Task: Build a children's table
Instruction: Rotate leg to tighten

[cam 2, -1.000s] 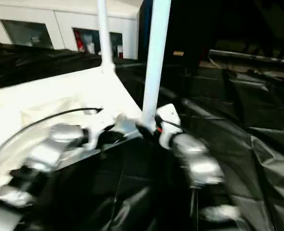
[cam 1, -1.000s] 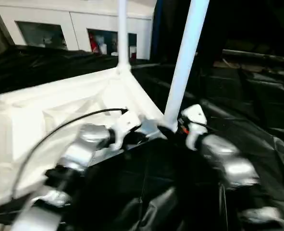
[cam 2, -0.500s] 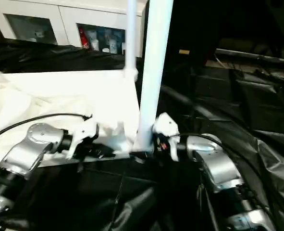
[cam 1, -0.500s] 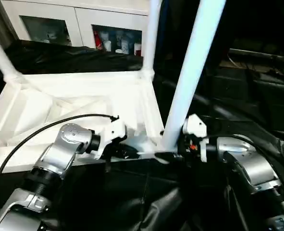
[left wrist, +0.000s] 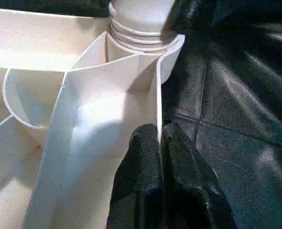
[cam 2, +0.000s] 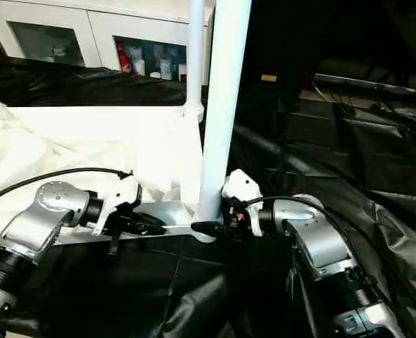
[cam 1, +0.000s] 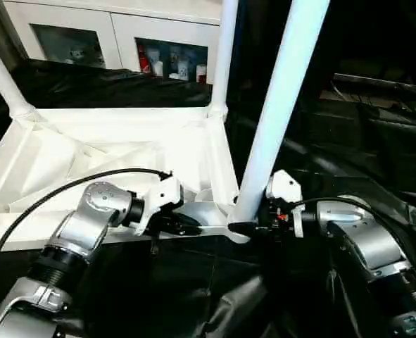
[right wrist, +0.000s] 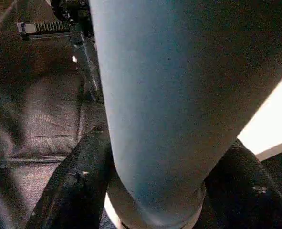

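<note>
Background: white cabinet (cam 1: 109,35) with glass doors behind the table top; black sheeting (cam 1: 376,141) covers the ground around it.
Table top (cam 1: 109,151): large, white, lying upside down on the sheeting, ribbed underside up.
Legs: near leg (cam 1: 281,105) stands upright in the top's near corner socket; far leg (cam 1: 225,56) stands at the next corner.
Right gripper (cam 2: 215,227): fingers (right wrist: 74,186) clasp the near leg's base.
Left gripper (left wrist: 161,138): fingers pinched narrow on the top's thin rim, just beside the near leg.
</note>
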{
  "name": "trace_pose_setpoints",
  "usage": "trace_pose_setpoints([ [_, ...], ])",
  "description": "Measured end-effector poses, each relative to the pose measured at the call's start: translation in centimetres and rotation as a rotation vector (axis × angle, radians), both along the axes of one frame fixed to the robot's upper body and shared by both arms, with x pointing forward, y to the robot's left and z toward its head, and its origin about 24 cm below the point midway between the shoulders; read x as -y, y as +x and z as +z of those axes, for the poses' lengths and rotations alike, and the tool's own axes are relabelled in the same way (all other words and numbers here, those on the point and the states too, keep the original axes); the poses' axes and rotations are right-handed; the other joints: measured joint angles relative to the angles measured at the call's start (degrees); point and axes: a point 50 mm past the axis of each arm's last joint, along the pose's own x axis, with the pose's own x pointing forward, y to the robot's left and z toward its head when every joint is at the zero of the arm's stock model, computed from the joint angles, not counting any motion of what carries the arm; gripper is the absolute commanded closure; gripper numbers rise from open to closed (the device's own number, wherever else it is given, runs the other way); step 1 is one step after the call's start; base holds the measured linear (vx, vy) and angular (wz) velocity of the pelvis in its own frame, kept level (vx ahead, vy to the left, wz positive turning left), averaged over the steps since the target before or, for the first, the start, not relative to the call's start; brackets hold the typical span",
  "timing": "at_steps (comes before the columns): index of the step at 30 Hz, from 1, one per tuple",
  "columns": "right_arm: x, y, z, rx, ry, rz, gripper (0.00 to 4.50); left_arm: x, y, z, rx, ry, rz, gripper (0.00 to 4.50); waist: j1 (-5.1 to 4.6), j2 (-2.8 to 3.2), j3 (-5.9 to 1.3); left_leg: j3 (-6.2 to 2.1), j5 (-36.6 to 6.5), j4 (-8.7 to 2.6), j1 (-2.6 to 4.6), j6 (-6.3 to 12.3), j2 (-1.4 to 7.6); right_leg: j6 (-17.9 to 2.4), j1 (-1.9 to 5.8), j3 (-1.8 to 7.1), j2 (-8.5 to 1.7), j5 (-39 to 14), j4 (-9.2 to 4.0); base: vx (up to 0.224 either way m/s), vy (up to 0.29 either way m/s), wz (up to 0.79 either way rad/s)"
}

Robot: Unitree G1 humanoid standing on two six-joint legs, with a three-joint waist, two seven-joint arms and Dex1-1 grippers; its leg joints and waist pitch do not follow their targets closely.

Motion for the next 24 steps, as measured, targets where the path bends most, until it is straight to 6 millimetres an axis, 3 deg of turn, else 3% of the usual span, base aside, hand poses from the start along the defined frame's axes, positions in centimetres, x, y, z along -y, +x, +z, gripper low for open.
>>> trace_pose_setpoints([
  [6, 0.0, -0.2, 0.2, 0.015, -0.003, 0.009, 2.30, 0.0, 0.0, -0.1, -0.003, -0.001, -0.004, 4.50, -0.03, 0.09, -0.05, 0.00, 0.0, 0.02, 0.00, 0.00, 0.00, 0.0, 0.02, 0.00, 0.00, 0.0, 0.00, 0.000, 0.000, 0.00],
  [14, 0.3, -0.8, -0.6, -0.003, 0.049, -0.059, 2.43, 0.6, 0.1, -0.4, 0.015, 0.000, 0.005, 4.50, 0.33, 0.09, -0.09, 0.00, 0.0, 0.03, 0.33, -0.01, 0.00, 0.0, 0.40, 0.02, -0.03, 0.0, -0.05, 0.000, 0.000, 0.00],
  [21, -0.5, 1.4, -2.3, -0.015, 0.135, -0.469, 2.44, 2.8, 1.7, -1.3, 0.065, -0.002, 0.224, 4.50, -0.36, 0.00, -0.13, 0.01, -0.2, -0.06, 1.39, -0.32, -0.06, 0.5, 1.36, 0.01, -0.11, -0.3, -0.34, -0.008, 0.002, -0.01],
  [24, -1.6, 3.1, -2.5, -0.016, 0.130, -0.702, 2.45, 4.7, 2.6, -1.8, 0.069, 0.002, 0.339, 4.50, -0.93, 0.36, -0.34, -0.13, -0.2, -0.31, 1.44, -0.32, -0.10, 0.5, 1.44, -0.26, -0.13, -0.3, -1.26, -0.060, 0.024, -0.08],
])
